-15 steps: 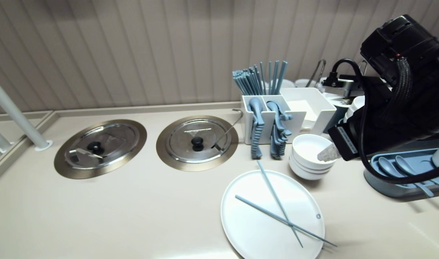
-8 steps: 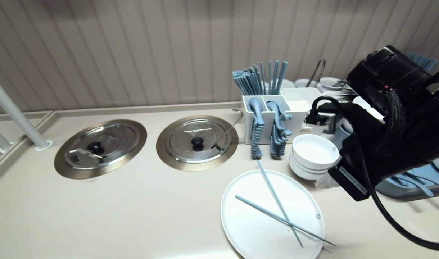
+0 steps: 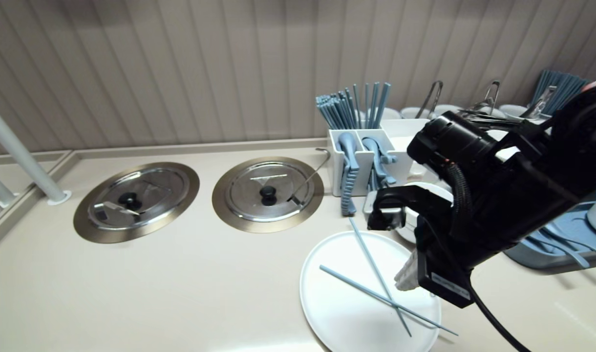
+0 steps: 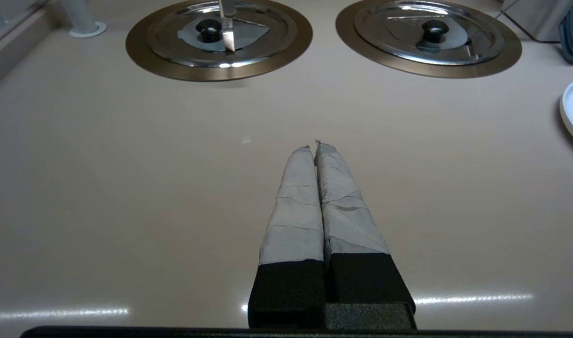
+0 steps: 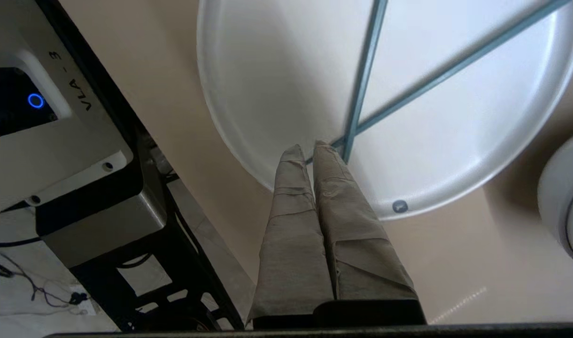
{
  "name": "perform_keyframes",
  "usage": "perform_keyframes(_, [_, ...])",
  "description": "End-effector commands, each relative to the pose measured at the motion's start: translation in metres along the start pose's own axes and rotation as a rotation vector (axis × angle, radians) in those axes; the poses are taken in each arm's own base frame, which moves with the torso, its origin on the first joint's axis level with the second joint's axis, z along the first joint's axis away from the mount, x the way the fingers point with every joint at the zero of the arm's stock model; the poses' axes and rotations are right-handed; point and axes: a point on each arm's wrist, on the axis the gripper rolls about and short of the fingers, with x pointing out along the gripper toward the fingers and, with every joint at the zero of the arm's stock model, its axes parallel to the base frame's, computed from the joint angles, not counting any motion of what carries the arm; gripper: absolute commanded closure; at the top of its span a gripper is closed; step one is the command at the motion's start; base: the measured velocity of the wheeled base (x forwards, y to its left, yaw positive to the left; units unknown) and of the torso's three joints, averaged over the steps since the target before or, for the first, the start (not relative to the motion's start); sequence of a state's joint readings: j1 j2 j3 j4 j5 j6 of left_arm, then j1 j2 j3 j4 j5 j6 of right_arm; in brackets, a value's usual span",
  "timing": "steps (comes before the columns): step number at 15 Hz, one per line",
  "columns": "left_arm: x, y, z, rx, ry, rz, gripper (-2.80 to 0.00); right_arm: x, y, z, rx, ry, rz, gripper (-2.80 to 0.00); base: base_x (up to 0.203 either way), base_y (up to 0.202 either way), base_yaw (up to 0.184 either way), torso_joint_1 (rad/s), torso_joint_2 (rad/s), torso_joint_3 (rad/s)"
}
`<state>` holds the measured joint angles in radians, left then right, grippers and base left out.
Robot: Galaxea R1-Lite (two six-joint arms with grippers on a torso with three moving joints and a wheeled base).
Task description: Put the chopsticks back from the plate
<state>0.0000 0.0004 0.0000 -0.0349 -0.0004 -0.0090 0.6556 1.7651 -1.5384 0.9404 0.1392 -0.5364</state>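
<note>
Two slim grey-blue chopsticks (image 3: 370,259) lie crossed on a round white plate (image 3: 337,303) at the near edge of the beige counter (image 3: 180,283), one tip sticking out past the plate's right rim. The right gripper (image 3: 401,283) hangs over the right part of that plate. Its black arm comes in from the robot's right, bends at the elbow and turns the wrist steeply down, so the gripper points at the plate close to where the chopsticks cross. Its tape-wrapped fingers (image 5: 296,202) are pressed together with nothing between them. Whether the tips touch the plate or a chopstick cannot be told.

The left gripper (image 4: 314,146) hovers low over a bare stretch of counter to the left of the plate and reaches level toward the wall. Its taped fingers (image 4: 298,206) are also clenched flat against each other and empty.

Just behind the plate, a stack of white bowls (image 5: 566,206) is partly hidden by the right forearm. A pale blue tray of spoons (image 3: 542,254) sits further right.

Farther back, a white divided cutlery holder (image 3: 359,171) carries upright blue chopsticks (image 3: 356,105) and blue-handled utensils hanging over its front. To its left, two round steel lids with black knobs sit in brass-coloured rings sunk into the counter. The nearer lid (image 3: 249,188) has a thin metal ladle handle (image 3: 310,178) resting across it, and the other lid (image 3: 156,186) is well to its left. A ribbed beige wall closes the scene behind.
</note>
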Motion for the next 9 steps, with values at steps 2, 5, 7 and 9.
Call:
perform_keyframes(2, [0.0, 0.0, -0.002, 0.0, 0.007, -0.001, 0.0, 0.031, 0.008, 0.014, -0.045, 0.067, 0.063, 0.0, 0.0, 0.0, 0.0, 0.0, 0.0, 0.0])
perform_keyframes(5, [0.0, 0.0, -0.002, 0.0, 0.007, 0.0, 0.0, 0.047, 0.011, 0.022, -0.045, 0.117, 0.043, 0.0, 0.0, 0.0, 0.0, 0.0, 0.0, 0.0])
perform_keyframes(7, [0.0, 0.0, -0.002, 0.0, 0.007, 0.0, 0.0, 0.049, 0.009, 0.025, -0.038, 0.117, 0.038, 0.0, 0.0, 0.0, 0.0, 0.0, 0.0, 0.0])
perform_keyframes(9, [0.0, 0.0, -0.002, 0.0, 0.007, 0.0, 0.0, 0.058, 0.013, 0.028, -0.048, 0.141, 0.044, 0.0, 0.0, 0.0, 0.0, 0.0, 0.0, 0.0])
